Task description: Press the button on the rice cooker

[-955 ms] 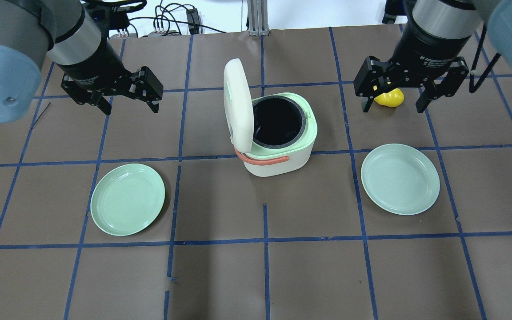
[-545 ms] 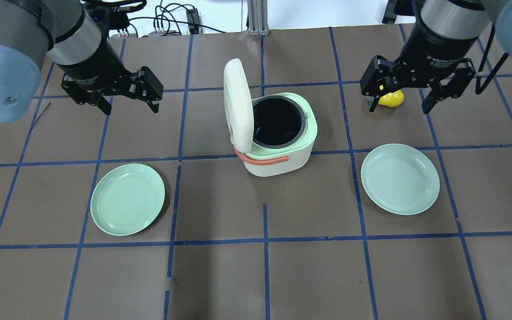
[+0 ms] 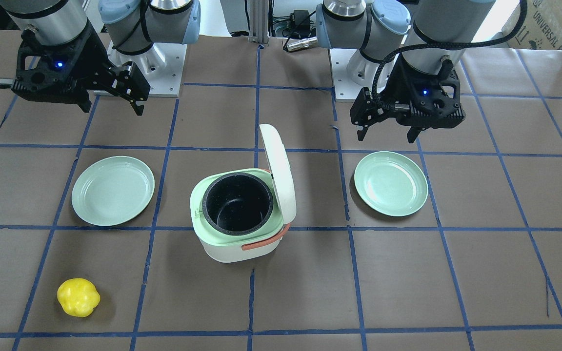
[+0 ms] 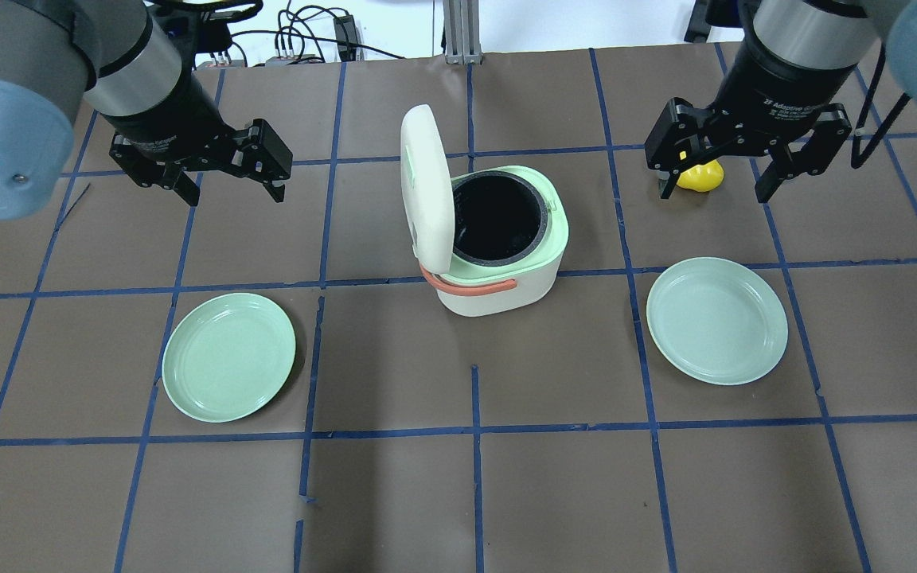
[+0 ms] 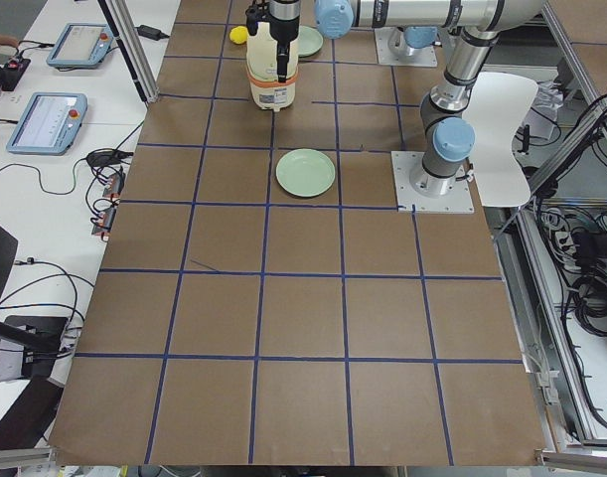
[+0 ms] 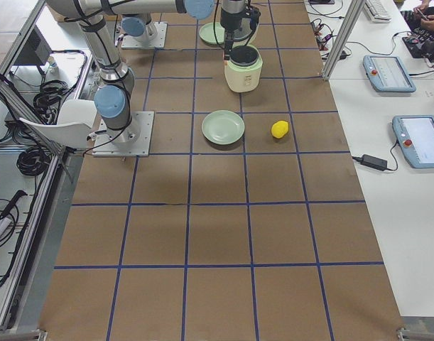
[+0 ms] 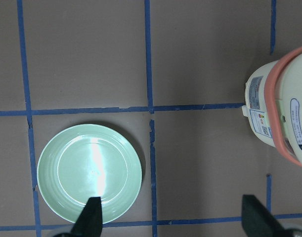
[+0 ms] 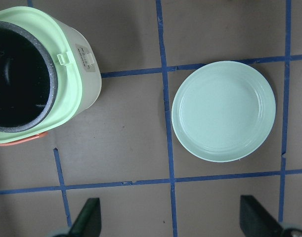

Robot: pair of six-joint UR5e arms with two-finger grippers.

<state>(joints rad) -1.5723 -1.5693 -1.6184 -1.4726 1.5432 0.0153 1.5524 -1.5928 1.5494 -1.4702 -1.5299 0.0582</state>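
Note:
The white rice cooker (image 4: 498, 267) with a pale green rim and an orange handle stands mid-table. Its lid (image 4: 425, 187) stands open and the dark pot is empty. It also shows in the front view (image 3: 237, 219), the left wrist view (image 7: 284, 113) and the right wrist view (image 8: 37, 74). A small tab (image 8: 64, 58) sits on the rim; I cannot make out a button. My left gripper (image 4: 232, 191) hangs open and empty to the cooker's left. My right gripper (image 4: 715, 189) hangs open and empty to its right.
A green plate (image 4: 228, 356) lies front left and another green plate (image 4: 716, 320) lies front right. A yellow bumpy object (image 4: 700, 177) lies on the table beyond the front right plate. Blue tape lines cross the brown table cover.
The right gripper has shifted a little to the right and farther from me, then held nearly still. The left gripper and the cooker have not moved.

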